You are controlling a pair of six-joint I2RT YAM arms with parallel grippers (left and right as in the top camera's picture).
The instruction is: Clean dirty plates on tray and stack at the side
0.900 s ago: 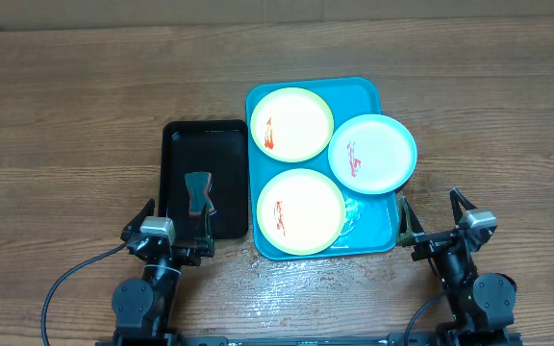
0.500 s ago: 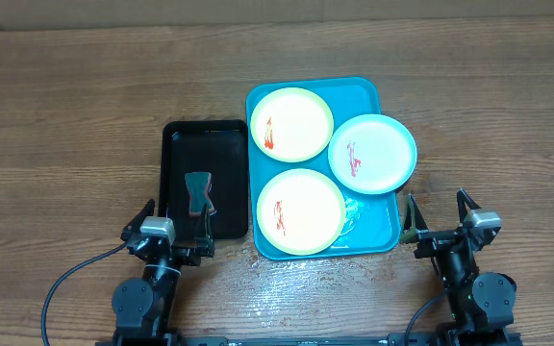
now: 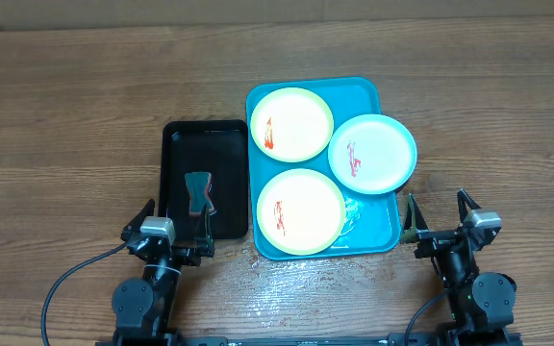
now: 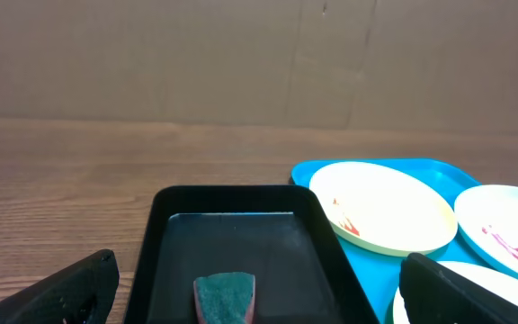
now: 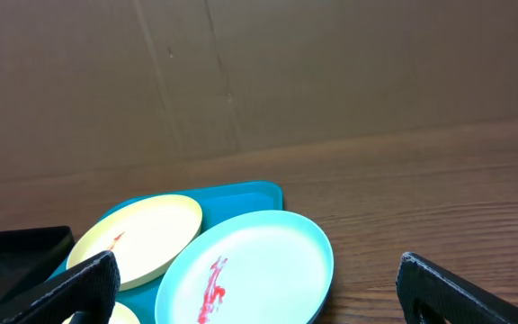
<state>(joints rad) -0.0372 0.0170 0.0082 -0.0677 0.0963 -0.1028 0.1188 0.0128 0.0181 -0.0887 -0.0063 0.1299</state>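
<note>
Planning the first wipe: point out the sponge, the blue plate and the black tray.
sponge (image 3: 198,190), overhead view, its middle.
blue plate (image 3: 378,152), overhead view, white centre.
black tray (image 3: 205,149), overhead view, bare floor.

My left gripper (image 3: 171,227) sits at the lower left of the frame, jaws wide apart, just below the black tray (image 3: 176,144) where a sponge (image 3: 198,192) lies. My right gripper (image 3: 438,217), at the lower right, gapes too, empty, beside the turquoise tray (image 3: 368,91). On it lie the upper yellow-green plate (image 3: 291,124) and the lower yellow-green plate (image 3: 301,211), both smeared red. The light blue plate (image 3: 373,154) overhangs the right rim.
</note>
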